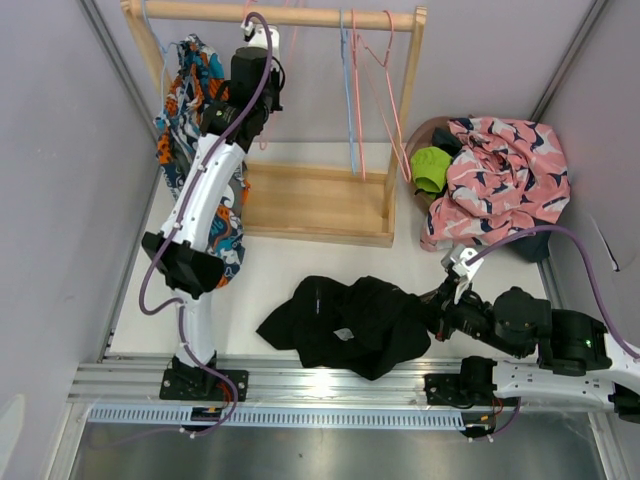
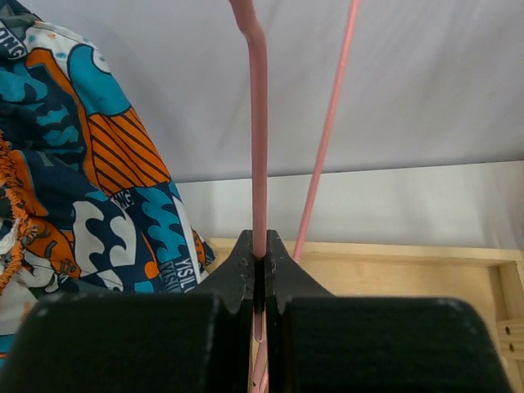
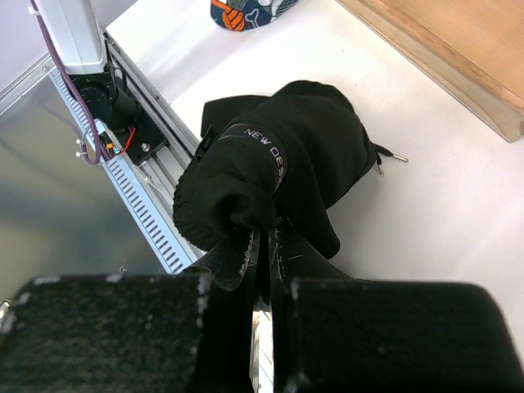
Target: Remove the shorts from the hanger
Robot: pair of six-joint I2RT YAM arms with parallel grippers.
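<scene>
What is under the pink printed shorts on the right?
Lime green shorts poke out from under the pink shorts at their left edge, a dark item at their near edge. Anything else beneath is covered.

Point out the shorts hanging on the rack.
The blue-orange print shorts, at the left end of the rack; black shorts, pink shorts and green shorts lie off it.

Table (image 1: 300,270): white and flat, with pale walls on three sides.
Near edge: a metal rail (image 1: 330,385) runs along it.
Back, left of centre: the wooden rack base (image 1: 315,200) stands on the table.
Front centre: black shorts (image 1: 345,325) lie in a crumpled heap near the rail.
Back right: a brown basket (image 1: 425,130) sits just beside the rack base. Pink printed shorts (image 1: 500,175) spill over it onto the table, and lime green shorts (image 1: 430,168) lie at its rim.
</scene>
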